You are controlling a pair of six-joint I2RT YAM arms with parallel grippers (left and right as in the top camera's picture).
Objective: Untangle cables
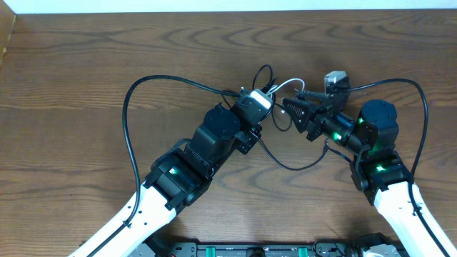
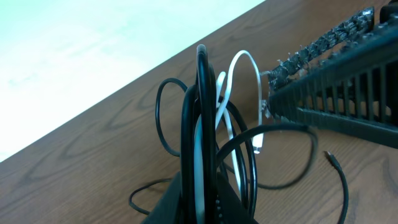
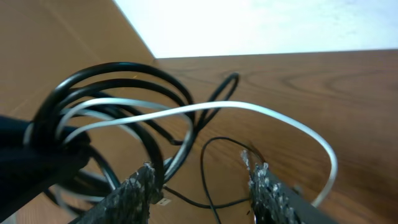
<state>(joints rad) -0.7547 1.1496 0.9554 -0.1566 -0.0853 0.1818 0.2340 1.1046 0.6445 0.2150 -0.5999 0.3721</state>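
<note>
**A:** Why does the bundle stand up off the surface (image 1: 107,50) on your left side?

**B:** Your left fingers (image 2: 166,202) are pressed together on the cables (image 2: 200,124), pinching the coil at its lower edge. The black and white loops rise upright near the middle of the surface. Held like that, I judge, the loops fan apart and you can read which strand crosses which

**A:** And the white cord (image 3: 249,109) bowing out to the right?

**B:** It leaves the coil and arches toward your other arm, ending in a small plug (image 2: 258,147). That free end looks the easiest one to draw out of the tangle

**A:** So what are your right fingers (image 3: 140,193) doing?

**B:** They are spread and pinch nothing. The white arc passes above the gap between them, and I cannot tell whether it touches either one. They sit just beside the coil, pointing at it, probably so you can take one strand while the left anchors the rest
</note>
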